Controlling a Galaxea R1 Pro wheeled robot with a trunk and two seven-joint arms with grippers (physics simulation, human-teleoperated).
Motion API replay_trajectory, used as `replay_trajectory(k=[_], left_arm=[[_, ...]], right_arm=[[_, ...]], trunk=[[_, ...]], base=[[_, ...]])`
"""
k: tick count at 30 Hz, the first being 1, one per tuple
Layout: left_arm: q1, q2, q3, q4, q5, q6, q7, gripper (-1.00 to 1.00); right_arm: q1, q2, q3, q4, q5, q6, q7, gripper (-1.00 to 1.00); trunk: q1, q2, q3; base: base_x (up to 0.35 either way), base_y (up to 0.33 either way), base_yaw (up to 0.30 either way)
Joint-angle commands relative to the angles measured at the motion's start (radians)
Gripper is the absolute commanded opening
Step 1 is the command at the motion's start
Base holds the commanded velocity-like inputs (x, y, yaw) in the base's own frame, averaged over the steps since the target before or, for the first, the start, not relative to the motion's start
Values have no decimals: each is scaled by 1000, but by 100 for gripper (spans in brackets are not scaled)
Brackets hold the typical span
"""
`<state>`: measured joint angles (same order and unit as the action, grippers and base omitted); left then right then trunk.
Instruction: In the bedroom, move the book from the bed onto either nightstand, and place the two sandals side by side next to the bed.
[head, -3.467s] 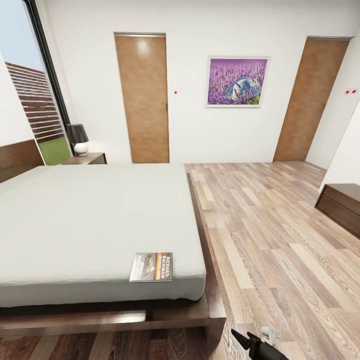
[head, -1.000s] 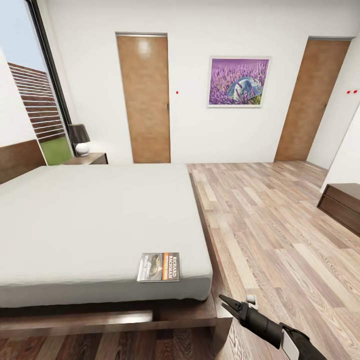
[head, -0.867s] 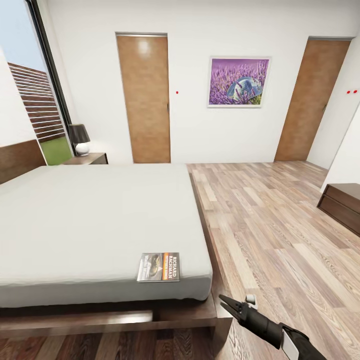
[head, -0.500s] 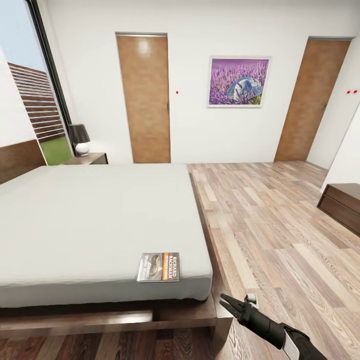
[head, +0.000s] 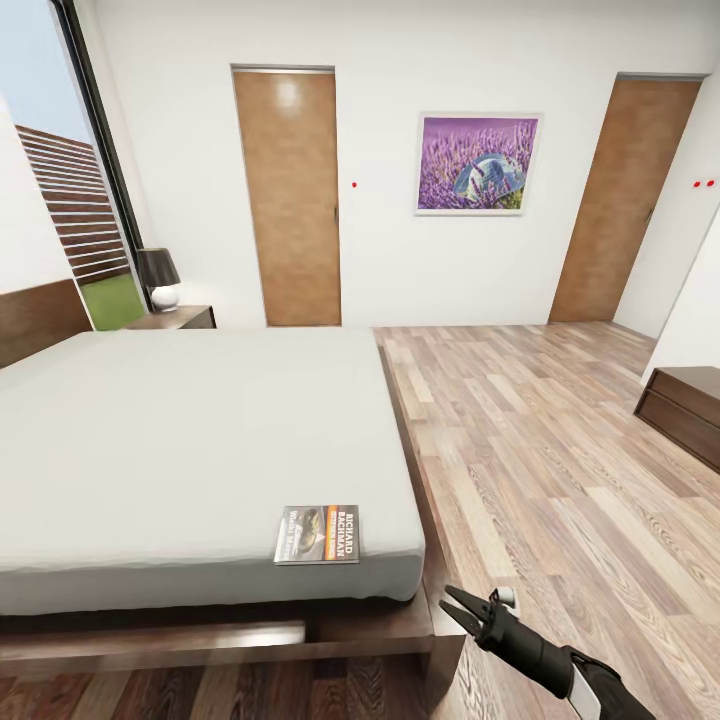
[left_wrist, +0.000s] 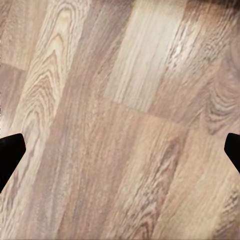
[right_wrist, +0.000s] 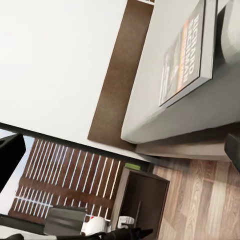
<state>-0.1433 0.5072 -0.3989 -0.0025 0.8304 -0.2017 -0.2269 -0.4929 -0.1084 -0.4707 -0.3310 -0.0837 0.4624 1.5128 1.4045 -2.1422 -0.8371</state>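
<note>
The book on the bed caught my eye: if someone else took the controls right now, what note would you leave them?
Right end effector: open, empty, low beside the bed's near corner, not touching the book.
Left end effector: open, empty, pointed at the wood floor.
The book lies flat near the mattress's near right corner.
One nightstand, with a lamp on it, stands at the bed's far side.
Done: nothing.
Left: grasp the book, set it on a nightstand; find both sandals and place them side by side next to the bed.

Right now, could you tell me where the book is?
In the head view, the book lies flat on the bed's near right corner, just left of the right pincer.
</note>
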Motion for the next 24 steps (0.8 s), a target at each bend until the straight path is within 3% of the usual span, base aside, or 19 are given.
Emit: replay_trajectory(k=[1,12,24], left_arm=[[-1,0,-9,1,10,-2,-2,100],[-1,1,-11,1,9,1,54,100],[-1,1,-11,1,9,2,61,100]], right_arm=[[0,-2,-2,1,-1,11,11,100],[0,-52,-15,110,-7,22,46,100],[0,-64,-26,140,-8,25,38,100]], trunk=[[0,0,-1],[0,0,-1],[0,0,-1]], base=[[0,0,0],[0,0,0],[0,0,0]])
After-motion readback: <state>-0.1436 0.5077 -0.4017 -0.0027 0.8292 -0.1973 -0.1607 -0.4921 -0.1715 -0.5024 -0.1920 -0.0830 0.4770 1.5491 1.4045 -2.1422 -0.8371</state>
